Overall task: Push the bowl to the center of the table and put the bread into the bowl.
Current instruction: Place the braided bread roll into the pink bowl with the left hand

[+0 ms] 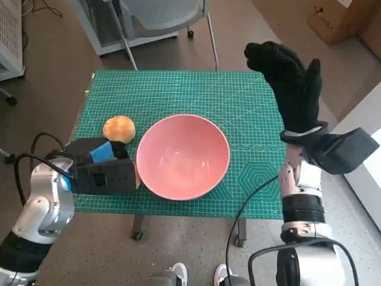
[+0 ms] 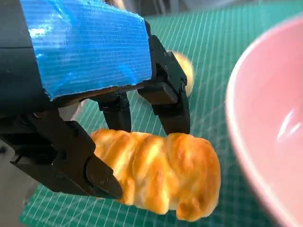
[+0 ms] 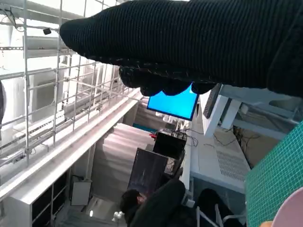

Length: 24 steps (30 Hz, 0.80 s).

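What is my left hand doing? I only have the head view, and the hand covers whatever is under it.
Observer: The left hand grips a twisted bread loaf between its fingers.
Operator: Is that the round bun?
Observer: No, the round bun lies apart on the mat, behind the fingers.
Operator: How close is the bowl?
Observer: The pink bowl has its rim right beside the loaf's free end.

From the head view the left hand [image 1: 102, 168] covers nearly all of the twisted bread [image 2: 161, 172]. The bowl [image 2: 265, 142] runs off the left wrist picture's edge. The right hand's [image 1: 292, 83] fingers seem spread, though blurred.
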Tool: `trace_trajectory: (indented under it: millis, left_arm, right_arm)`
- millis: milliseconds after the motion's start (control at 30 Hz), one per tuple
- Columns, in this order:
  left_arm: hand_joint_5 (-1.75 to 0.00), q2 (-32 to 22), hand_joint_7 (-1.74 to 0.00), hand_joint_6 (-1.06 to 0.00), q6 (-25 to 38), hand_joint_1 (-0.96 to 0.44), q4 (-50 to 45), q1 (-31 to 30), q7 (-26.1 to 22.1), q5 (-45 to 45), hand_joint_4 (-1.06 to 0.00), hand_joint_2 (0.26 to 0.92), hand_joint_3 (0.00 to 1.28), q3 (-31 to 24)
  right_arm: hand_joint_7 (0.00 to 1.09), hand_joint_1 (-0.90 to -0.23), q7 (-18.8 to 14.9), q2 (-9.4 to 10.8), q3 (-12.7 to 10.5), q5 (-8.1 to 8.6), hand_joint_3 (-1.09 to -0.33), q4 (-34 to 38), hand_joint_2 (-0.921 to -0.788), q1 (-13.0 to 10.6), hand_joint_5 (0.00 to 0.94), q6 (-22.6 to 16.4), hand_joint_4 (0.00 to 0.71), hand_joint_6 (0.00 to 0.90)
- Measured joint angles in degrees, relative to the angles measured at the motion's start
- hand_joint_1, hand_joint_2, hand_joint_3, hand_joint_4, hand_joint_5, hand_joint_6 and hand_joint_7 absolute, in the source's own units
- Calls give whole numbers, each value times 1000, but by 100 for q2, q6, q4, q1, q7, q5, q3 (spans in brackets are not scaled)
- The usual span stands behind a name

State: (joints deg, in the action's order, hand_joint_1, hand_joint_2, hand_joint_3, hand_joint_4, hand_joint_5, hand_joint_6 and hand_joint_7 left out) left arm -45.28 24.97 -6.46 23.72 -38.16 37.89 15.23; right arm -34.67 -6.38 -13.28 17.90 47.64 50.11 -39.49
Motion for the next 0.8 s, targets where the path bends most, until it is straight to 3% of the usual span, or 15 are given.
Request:
trace_trajectory:
  millis: [167, 267, 800]
  left_arm:
    - [-1289, -4, -1069, -651, 2, 3, -232, -41, -6, -11, -656, 886, 140, -194]
    - [-1238, -4, -1102, -638, -6, 2, -341, -74, -6, -26, -678, 908, 92, -301]
    - [-1172, -24, -1075, -671, -108, 3, -703, -141, -6, -213, -730, 912, 46, -882]
  right_arm:
    - [7, -566, 5, 1, -1, 1, -540, -13, -921, -11, 1, 0, 245, 350]
    - [8, -566, 26, 2, -1, 1, -540, -28, -921, -27, 1, 1, 245, 351]
    - [8, -566, 54, 5, 0, 2, -539, -35, -921, -71, 1, 4, 246, 356]
